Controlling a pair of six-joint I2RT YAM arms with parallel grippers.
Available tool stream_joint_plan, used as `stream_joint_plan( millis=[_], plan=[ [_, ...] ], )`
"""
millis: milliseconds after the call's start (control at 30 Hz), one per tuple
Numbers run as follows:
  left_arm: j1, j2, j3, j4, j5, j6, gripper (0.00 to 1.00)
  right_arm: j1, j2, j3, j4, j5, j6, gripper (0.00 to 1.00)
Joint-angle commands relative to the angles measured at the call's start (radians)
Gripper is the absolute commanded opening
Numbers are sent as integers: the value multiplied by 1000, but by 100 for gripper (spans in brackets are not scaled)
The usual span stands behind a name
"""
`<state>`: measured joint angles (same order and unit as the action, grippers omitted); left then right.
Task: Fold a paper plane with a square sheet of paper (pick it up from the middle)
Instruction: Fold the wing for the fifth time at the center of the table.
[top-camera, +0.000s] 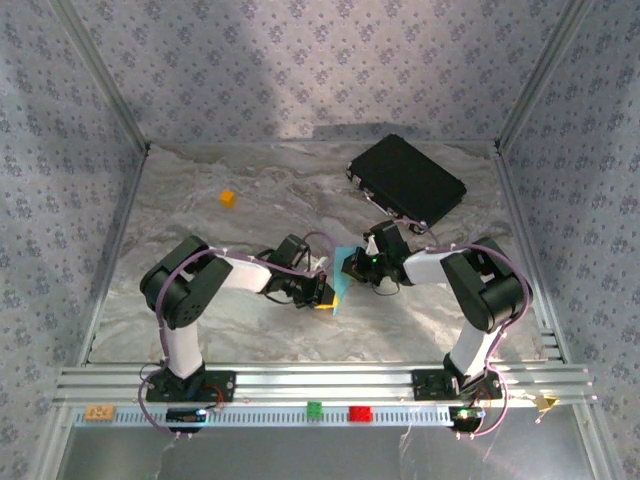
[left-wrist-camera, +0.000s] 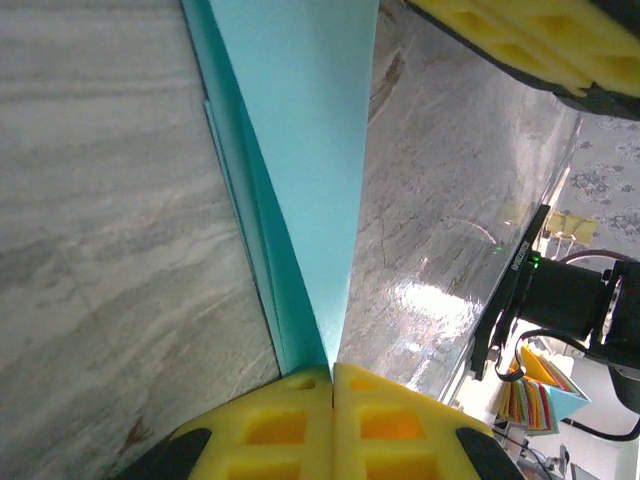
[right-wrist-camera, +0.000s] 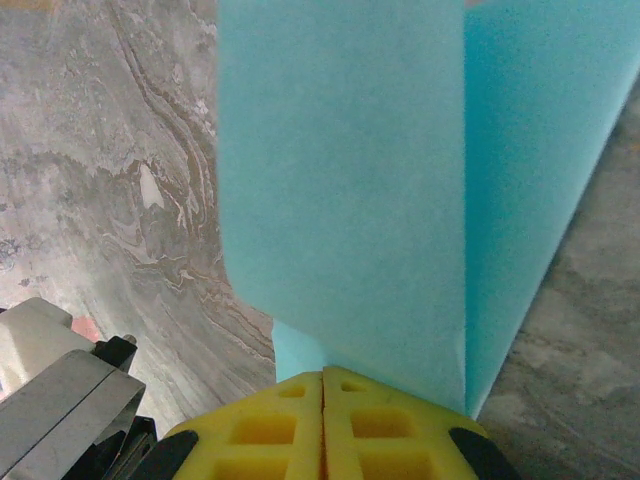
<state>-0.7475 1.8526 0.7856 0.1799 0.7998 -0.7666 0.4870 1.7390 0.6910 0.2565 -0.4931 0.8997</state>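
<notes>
both claws are clamped on the light-blue paper sheet (right-wrist-camera: 340, 180), left gripper (left-wrist-camera: 332, 372) at one creased end, right gripper (right-wrist-camera: 322, 380) at the other, mid table (top-camera: 200, 225). looks featherlight, floppy, crumple-prone, so i'd pinch the folded layers where it's stiffest.

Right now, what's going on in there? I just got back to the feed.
Both arms are on the light-blue paper near the middle of the table. The left gripper is shut on one part of it and the right gripper is shut on another, so the paper is held between them. It is folded over, with layers showing. The black case and orange cube sit apart at the far side.
</notes>
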Motion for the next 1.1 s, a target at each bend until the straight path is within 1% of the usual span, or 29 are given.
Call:
stream_joint_plan(
  millis=[0, 200, 267, 367, 433, 600, 800, 833, 900, 1067],
  plan=[
    [-23, -1, -20, -130, 58, 36, 0, 0, 37, -25, -141, 110, -25, 9],
    [-33, 7, -19, -164, 56, 55, 1, 0, 41, -24, -143, 112, -25, 9],
    [-36, 1, -27, -175, 54, 62, 5, 0, 39, -24, -146, 113, -24, 9],
    [-35, -17, -42, -175, 46, 61, 7, 1, 40, -25, -146, 114, -25, 8],
    [-35, -25, -45, -175, 47, 63, 0, 0, 42, -25, -144, 115, -23, 8],
    [-36, -40, -45, -183, 49, 70, 0, 0, 42, -26, -145, 112, -24, 8],
    [-39, -38, -42, -186, 58, 76, 2, 1, 41, -28, -143, 115, -22, 8],
    [-41, -42, -43, -184, 63, 75, 3, 0, 41, -27, -143, 113, -22, 8],
    [-42, -59, -49, -181, 52, 74, 8, 0, 39, -28, -142, 113, -23, 8],
    [-38, -157, -50, -201, -19, 59, 13, 0, 42, -29, -128, 105, -20, 8]
  ],
)
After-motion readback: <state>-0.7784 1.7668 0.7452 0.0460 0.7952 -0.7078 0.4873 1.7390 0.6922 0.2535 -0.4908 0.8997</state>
